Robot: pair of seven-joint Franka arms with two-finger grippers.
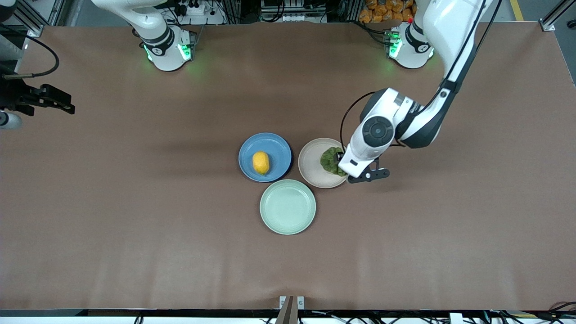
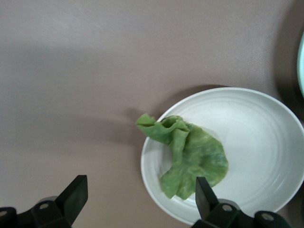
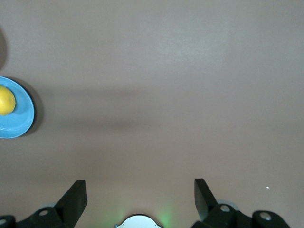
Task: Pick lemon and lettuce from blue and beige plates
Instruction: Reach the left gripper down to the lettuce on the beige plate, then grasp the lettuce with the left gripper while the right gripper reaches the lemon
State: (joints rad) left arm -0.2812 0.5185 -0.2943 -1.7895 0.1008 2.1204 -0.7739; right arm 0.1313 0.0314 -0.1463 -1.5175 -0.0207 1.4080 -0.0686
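While both items sit unpicked, lemon on blue plate, lettuce on beige plate, left gripper hovers over plate edge, jaws wide, empty; right gripper waits, open, empty.

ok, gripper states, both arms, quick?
Left gripper: open, holding nothing, over the beige plate's edge by the lettuce.
Right gripper: open, holding nothing, waiting over bare table.
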